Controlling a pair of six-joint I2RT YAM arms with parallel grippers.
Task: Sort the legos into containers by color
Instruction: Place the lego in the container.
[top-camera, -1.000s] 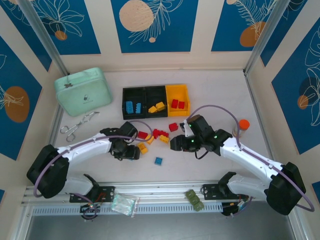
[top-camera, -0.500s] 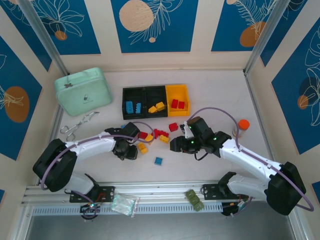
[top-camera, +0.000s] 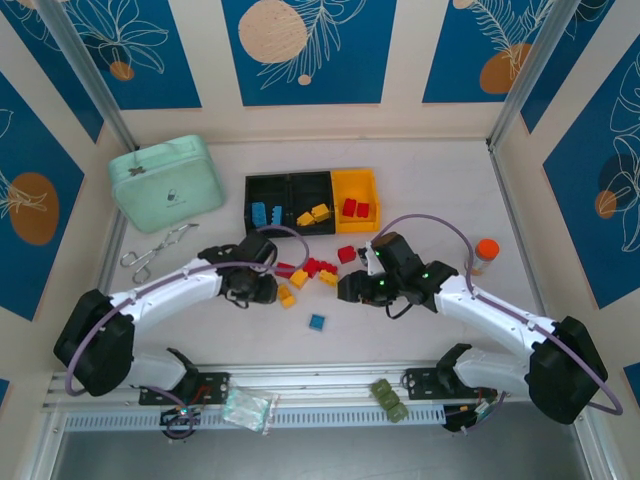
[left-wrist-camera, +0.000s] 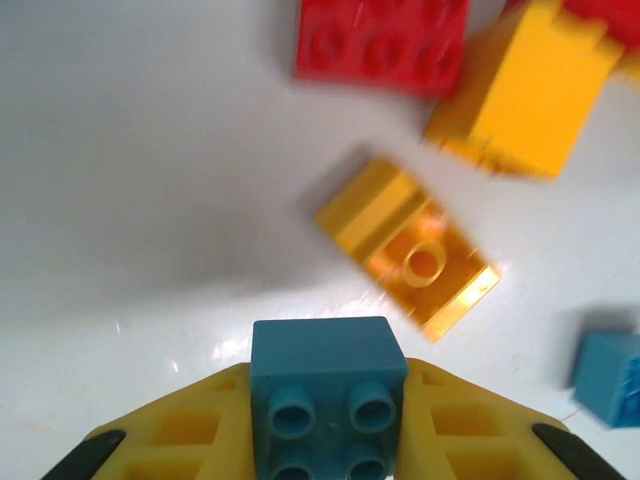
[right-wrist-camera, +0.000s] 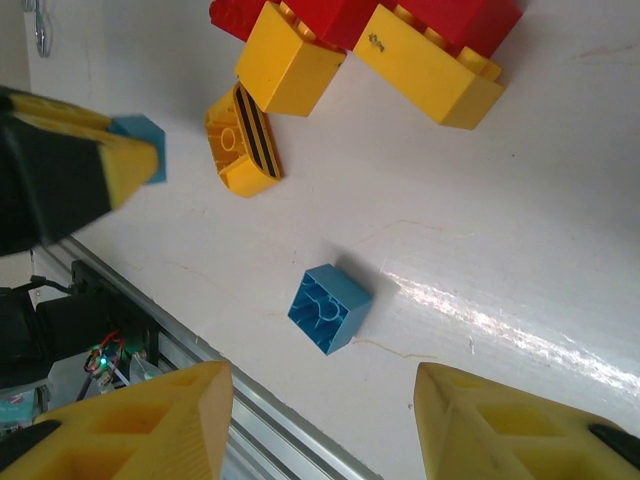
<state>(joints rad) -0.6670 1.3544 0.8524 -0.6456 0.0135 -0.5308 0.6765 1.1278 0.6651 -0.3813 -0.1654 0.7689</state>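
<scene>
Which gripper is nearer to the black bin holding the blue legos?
Left. The left gripper, shut on a blue lego, sits just on the near side of that black bin. The right gripper, open, is further right, in front of the yellow bin.

Bright, even light here; glare streaks the table (right-wrist-camera: 480, 300) at four o'clock, yellow brick (left-wrist-camera: 410, 250) smeared by motion blur, shadows soft.

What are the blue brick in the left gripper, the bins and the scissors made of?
Blue brick: hard moulded plastic, smooth semi-gloss; crisp edges and studs. Bins: probably rigid plastic, thin black and yellow walls. Scissors: likely bare metal, silvery; too small to be sure.
</scene>
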